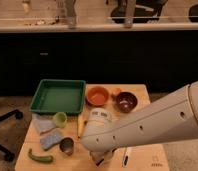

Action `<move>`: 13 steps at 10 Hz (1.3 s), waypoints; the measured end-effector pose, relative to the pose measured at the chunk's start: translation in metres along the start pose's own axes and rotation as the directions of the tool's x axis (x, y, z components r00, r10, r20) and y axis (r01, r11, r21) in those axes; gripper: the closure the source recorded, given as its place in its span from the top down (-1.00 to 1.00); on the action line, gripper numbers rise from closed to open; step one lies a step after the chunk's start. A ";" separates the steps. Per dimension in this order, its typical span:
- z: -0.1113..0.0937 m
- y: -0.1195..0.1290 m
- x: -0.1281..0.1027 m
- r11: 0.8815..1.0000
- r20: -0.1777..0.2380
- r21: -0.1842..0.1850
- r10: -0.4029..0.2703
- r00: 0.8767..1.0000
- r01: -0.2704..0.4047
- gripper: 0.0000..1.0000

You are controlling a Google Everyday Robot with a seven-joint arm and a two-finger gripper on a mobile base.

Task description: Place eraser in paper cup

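Observation:
The pale white round shape mid-table is part of my arm. My arm comes in from the right and covers the table's front middle. My gripper (100, 158) hangs at the arm's end near the front edge, to the right of the metal cup. No eraser is in view; it may be hidden under the arm or gripper.
On the wooden table (142, 92) are a green tray (58, 96), an orange bowl (97, 95), a dark bowl (126, 102), a light-green cup (60, 119), a metal cup (66, 145), two cloth pads (47, 131), a green vegetable (40, 157) and a white pen (125, 156).

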 end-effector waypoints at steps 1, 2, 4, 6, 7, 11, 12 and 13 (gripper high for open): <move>0.001 0.000 0.001 1.000 0.003 0.000 0.000 1.000 0.000 -1.00; 0.002 -0.001 0.001 1.000 0.007 -0.002 0.000 1.000 0.000 -1.00; 0.005 0.000 0.002 1.000 0.013 -0.006 -0.001 1.000 0.001 -1.00; 0.006 -0.001 0.003 1.000 0.017 -0.009 -0.004 1.000 0.004 -1.00; 0.007 -0.001 0.003 1.000 0.017 -0.011 -0.003 1.000 0.003 -1.00; 0.007 0.000 0.004 1.000 0.017 -0.013 -0.002 1.000 0.002 -0.32; 0.007 0.000 0.004 1.000 0.017 -0.013 -0.002 1.000 0.002 -0.16; 0.007 0.000 0.004 1.000 0.017 -0.013 -0.002 1.000 0.002 0.03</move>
